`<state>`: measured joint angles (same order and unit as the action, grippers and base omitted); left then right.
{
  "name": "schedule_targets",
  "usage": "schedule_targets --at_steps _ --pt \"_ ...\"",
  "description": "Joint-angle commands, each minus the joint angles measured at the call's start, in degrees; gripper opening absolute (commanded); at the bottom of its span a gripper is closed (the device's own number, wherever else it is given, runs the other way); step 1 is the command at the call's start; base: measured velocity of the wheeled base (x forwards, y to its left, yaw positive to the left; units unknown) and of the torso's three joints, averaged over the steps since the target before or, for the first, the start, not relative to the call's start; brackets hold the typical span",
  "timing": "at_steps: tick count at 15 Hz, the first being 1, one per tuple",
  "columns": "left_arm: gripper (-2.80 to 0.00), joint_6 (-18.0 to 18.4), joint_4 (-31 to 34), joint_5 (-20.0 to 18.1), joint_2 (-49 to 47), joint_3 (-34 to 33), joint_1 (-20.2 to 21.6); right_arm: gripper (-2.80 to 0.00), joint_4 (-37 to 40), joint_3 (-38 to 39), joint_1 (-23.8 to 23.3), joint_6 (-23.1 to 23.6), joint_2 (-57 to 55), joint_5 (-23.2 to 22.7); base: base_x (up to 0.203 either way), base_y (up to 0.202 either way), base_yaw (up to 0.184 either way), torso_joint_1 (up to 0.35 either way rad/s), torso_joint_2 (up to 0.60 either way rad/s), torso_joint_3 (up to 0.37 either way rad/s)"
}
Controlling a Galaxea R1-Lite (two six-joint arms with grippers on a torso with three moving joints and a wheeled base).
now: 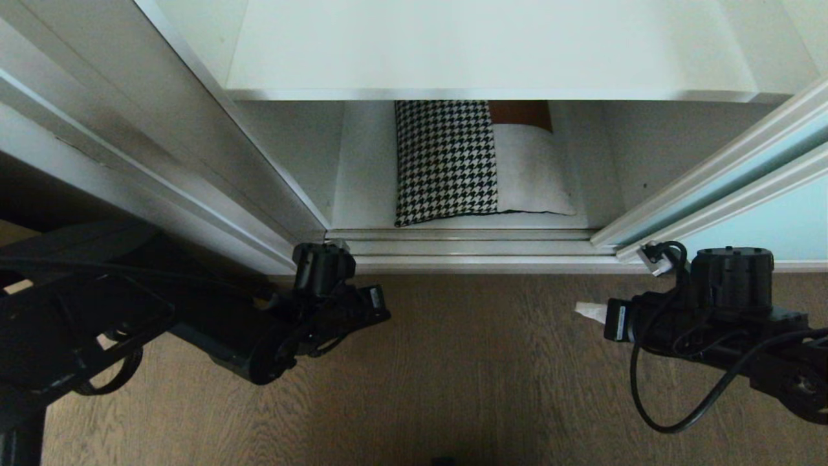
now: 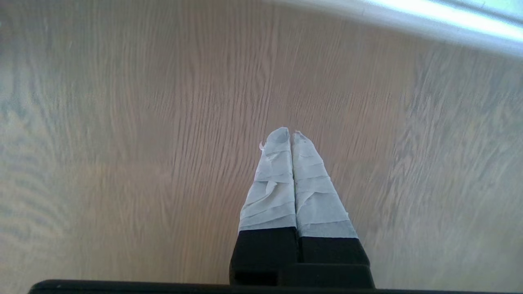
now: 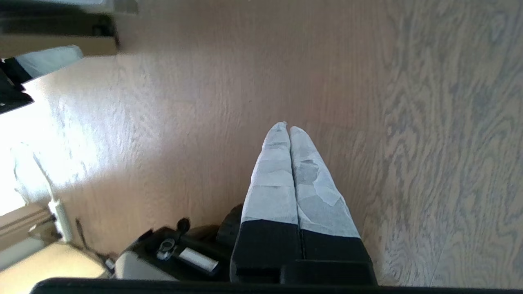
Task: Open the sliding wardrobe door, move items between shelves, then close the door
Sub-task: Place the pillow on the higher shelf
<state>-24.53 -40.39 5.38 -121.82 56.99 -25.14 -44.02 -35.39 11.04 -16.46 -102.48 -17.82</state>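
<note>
The sliding wardrobe door (image 1: 766, 223), frosted blue-green glass in a pale metal frame, stands slid to the right, and the wardrobe is open. A square cushion (image 1: 453, 162), half houndstooth with brown and cream patches, lies on the lower white shelf (image 1: 362, 188), partly hidden under the upper shelf (image 1: 491, 45). Both arms hang low over the wood floor in front of the wardrobe. My left gripper (image 2: 291, 132) is shut with nothing between its taped fingers. The right gripper (image 3: 288, 127) is also shut and empty, and its white tip (image 1: 587, 312) points left.
A silver door track (image 1: 466, 249) runs along the wardrobe's front edge. A grey panel and frame (image 1: 162, 162) slant along the left side. The wood-grain floor (image 1: 485, 369) lies between the arms. Part of my base (image 3: 171, 253) shows in the right wrist view.
</note>
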Motion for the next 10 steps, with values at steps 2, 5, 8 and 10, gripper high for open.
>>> schedule_targets --at_steps 2,5,8,10 --pt "-2.8 -0.17 -0.14 0.13 -3.16 4.33 1.58 -2.8 -0.45 -1.47 -0.15 -0.08 -1.76 -0.05 0.0 0.0 0.0 0.0 0.0 0.0" --pt "-2.8 -0.09 -0.28 0.14 -6.31 9.25 4.72 -2.8 0.04 -3.54 -0.59 -0.07 -1.27 -0.11 0.0 0.0 0.0 0.0 0.0 0.0" --pt "-2.8 -0.01 -0.13 0.0 -8.48 13.88 6.0 -2.8 -0.45 -2.26 -0.91 0.02 -2.11 -0.57 0.0 0.0 0.0 0.0 0.0 0.0" --pt "-2.8 0.07 0.11 -0.29 -10.54 17.41 6.06 -2.8 -0.47 -1.01 -1.36 -0.05 -2.11 -1.61 0.0 0.0 0.0 0.0 0.0 0.0"
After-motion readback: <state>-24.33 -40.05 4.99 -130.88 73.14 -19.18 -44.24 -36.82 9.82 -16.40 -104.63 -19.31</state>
